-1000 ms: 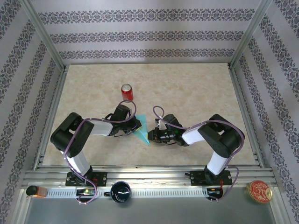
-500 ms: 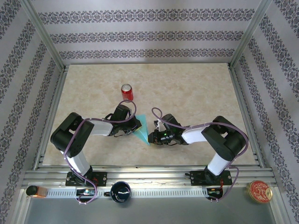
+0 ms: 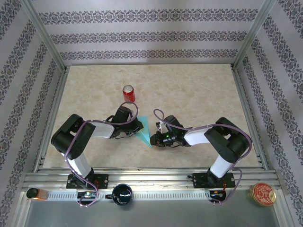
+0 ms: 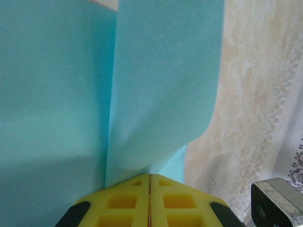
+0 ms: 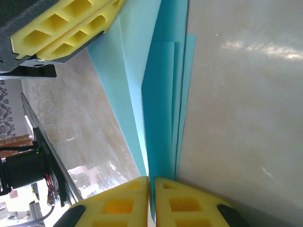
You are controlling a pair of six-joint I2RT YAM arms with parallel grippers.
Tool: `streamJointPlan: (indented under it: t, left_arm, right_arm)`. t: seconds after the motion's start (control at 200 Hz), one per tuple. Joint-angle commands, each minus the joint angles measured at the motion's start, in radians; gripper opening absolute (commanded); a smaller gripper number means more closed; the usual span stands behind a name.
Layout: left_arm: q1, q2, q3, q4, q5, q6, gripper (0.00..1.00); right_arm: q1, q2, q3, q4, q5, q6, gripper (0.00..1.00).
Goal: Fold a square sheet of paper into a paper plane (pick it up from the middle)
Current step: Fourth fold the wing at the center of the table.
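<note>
The turquoise sheet of paper (image 3: 144,132), folded into a narrow pointed shape, lies between my two grippers near the table's front middle. My left gripper (image 3: 138,126) is shut on a folded flap of it; in the left wrist view the yellow fingertips (image 4: 150,178) meet where the paper (image 4: 161,85) creases upward. My right gripper (image 3: 152,140) is slightly open around the stacked layers near the pointed end; in the right wrist view its jaws (image 5: 151,179) sit around the paper's (image 5: 163,94) edges. The left gripper's fingers (image 5: 66,28) show at the upper left of that view.
A red soda can (image 3: 128,93) stands upright just behind the left gripper. A black mug (image 3: 122,194), a round red tin (image 3: 263,194) and a small orange object (image 3: 35,193) sit along the near rail. Patterned walls and metal posts enclose the beige table (image 3: 199,90).
The right gripper edged slightly toward the table's front, then held still. The left arm and the paper have not visibly moved.
</note>
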Motion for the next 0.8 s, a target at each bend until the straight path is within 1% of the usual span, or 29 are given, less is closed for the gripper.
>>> streamJointPlan:
  t: [0.0, 0.16, 0.29, 0.43, 0.45, 0.505, 0.53, 0.615, 0.794]
  left_arm:
    - [0.009, 0.026, -0.017, -0.005, -0.023, 0.005, 0.08]
    - [0.010, 0.025, -0.015, -0.020, -0.025, 0.011, 0.08]
    - [0.010, 0.025, -0.013, -0.020, -0.024, 0.011, 0.08]
    - [0.010, 0.022, -0.015, -0.018, -0.024, 0.010, 0.08]
    - [0.010, 0.021, -0.015, -0.018, -0.025, 0.010, 0.08]
    - [0.009, 0.019, -0.018, -0.020, -0.027, 0.010, 0.08]
    - [0.010, 0.018, -0.019, -0.021, -0.027, 0.010, 0.08]
    - [0.011, 0.022, -0.022, -0.016, -0.027, 0.007, 0.08]
    - [0.010, 0.024, -0.031, 0.000, -0.029, -0.005, 0.08]
  right_arm:
    - [0.003, -0.014, -0.022, -0.059, -0.013, 0.014, 0.15]
    - [-0.020, -0.029, -0.013, -0.027, -0.033, 0.042, 0.18]
    - [-0.020, -0.009, 0.014, -0.040, -0.057, 0.034, 0.17]
    - [-0.020, -0.003, -0.003, -0.043, -0.058, 0.038, 0.16]
    - [-0.020, -0.005, -0.007, -0.041, -0.059, 0.038, 0.16]
    - [-0.016, -0.007, -0.012, -0.042, -0.068, 0.038, 0.09]
    - [-0.014, -0.007, -0.012, -0.047, -0.073, 0.036, 0.09]
    - [-0.008, -0.004, -0.011, -0.067, -0.084, 0.029, 0.13]
    - [-0.003, -0.004, -0.015, -0.103, -0.069, 0.017, 0.12]
